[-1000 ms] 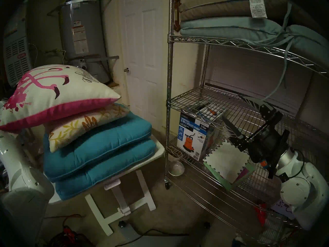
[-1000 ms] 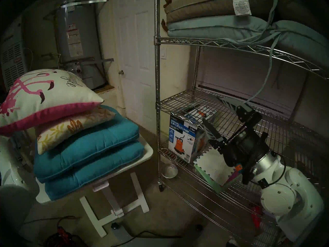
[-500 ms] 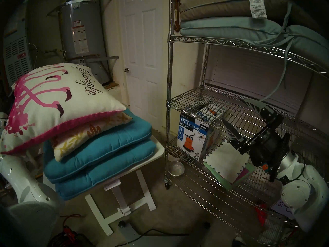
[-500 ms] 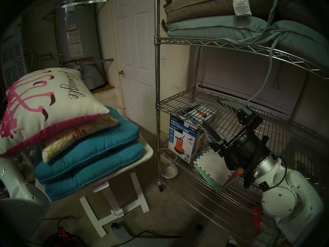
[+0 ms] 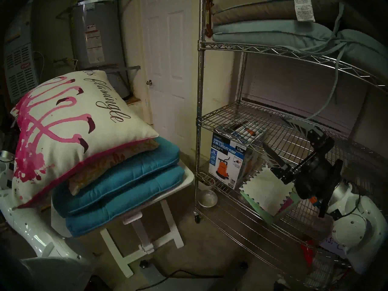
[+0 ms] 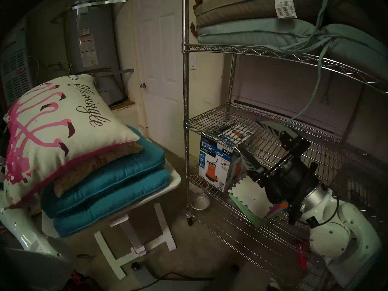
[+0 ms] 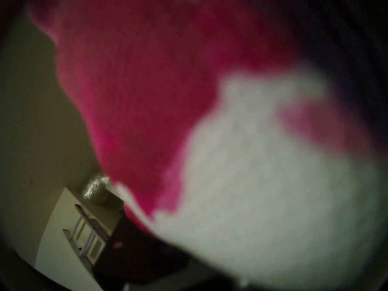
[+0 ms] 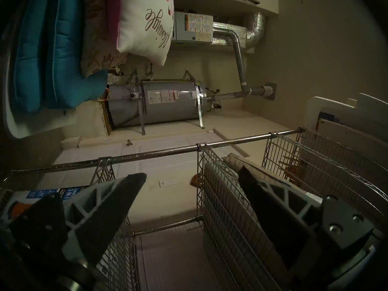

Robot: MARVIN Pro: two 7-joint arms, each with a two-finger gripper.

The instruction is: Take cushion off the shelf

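The flamingo cushion (image 5: pixel 69 124), white with a pink back, lies tilted on top of the cushion stack. Its low left corner hangs over my left arm (image 5: pixel 31 231). It fills the left wrist view (image 7: pixel 189 95) as a close blur. My left gripper is hidden behind it in every view. The chrome wire shelf (image 5: pixel 200 95) stands at the right. On its upper tier lie a brown cushion (image 5: pixel 262 9) and a pale teal cushion (image 5: pixel 262 31). My right gripper (image 5: pixel 273 131) is open and empty over the middle tier; it also shows in the right wrist view (image 8: pixel 192 173).
A white folding table (image 5: pixel 189 177) carries two teal seat cushions (image 5: pixel 126 173) and a floral cushion (image 5: pixel 100 170). A pump box (image 5: pixel 227 160) and a zigzag-edged white card (image 5: pixel 270 191) are on a lower tier. A metal bowl (image 5: pixel 207 198), a water heater (image 5: pixel 96 32) and a door (image 5: pixel 168 53) are behind.
The flamingo cushion has tipped from nearly flat to steeply tilted, its left edge dropping and its right corner sliding over the stack. My left arm has moved with it. The right arm barely moved.
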